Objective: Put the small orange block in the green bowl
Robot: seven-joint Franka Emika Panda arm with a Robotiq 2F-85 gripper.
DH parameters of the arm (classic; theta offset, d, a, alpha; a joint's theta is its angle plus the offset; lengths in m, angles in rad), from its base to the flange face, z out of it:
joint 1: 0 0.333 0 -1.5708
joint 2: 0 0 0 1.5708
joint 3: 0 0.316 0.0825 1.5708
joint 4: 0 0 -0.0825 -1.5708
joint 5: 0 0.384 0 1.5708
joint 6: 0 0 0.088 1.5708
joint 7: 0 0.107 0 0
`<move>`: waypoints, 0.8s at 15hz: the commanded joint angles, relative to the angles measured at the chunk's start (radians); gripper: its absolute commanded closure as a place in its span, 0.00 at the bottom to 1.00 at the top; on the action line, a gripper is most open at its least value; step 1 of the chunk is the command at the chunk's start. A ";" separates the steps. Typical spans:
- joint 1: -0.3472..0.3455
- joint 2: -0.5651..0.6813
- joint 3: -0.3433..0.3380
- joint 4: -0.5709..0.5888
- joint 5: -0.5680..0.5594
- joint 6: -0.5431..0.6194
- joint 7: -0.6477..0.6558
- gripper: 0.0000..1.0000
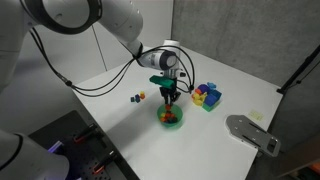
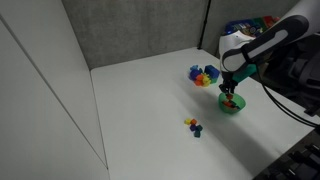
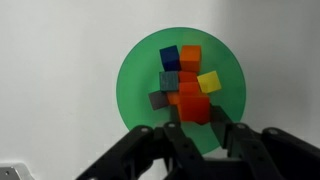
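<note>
Nearest the wrist camera, the gripper [image 3: 203,136] comes in from the near edge. Its dark fingers [image 3: 176,138] stand a narrow gap apart over the near part of the green bowl [image 3: 135,70].

Position of the small orange block [image 3: 189,98]: above the bowl, in the gap between the fingertips. A redder face on its near side reaches into that gap. Whether the pads grip it cannot be told.

Appearance: a tiny orange-red cube with flat matt faces, far smaller than the bowl.

Crowded below it in the bowl are a blue cube [image 3: 170,56], a second orange cube [image 3: 190,56], a yellow cube [image 3: 209,82], a grey cube and a teal cube.

Lettering, if any, is too small to read.

The bowl is round, shallow and bright green, and stands on the white table [image 3: 50,80]. In both exterior views the gripper [image 1: 168,97] [image 2: 230,95] hangs directly above the bowl [image 1: 172,121] [image 2: 233,107]. A pile [image 1: 207,97] of mixed coloured blocks stands near the bowl. A few loose blocks [image 1: 136,97] lie well apart from it.
</note>
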 commanded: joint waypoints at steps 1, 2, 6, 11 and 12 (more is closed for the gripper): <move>-0.011 -0.063 -0.009 -0.070 0.017 0.005 0.046 0.30; -0.012 -0.075 -0.009 -0.082 0.018 0.006 0.052 0.21; -0.018 -0.165 0.005 -0.153 0.030 -0.001 0.036 0.00; -0.022 -0.319 0.034 -0.252 0.063 -0.035 0.016 0.00; -0.024 -0.349 0.042 -0.269 0.077 -0.043 0.011 0.00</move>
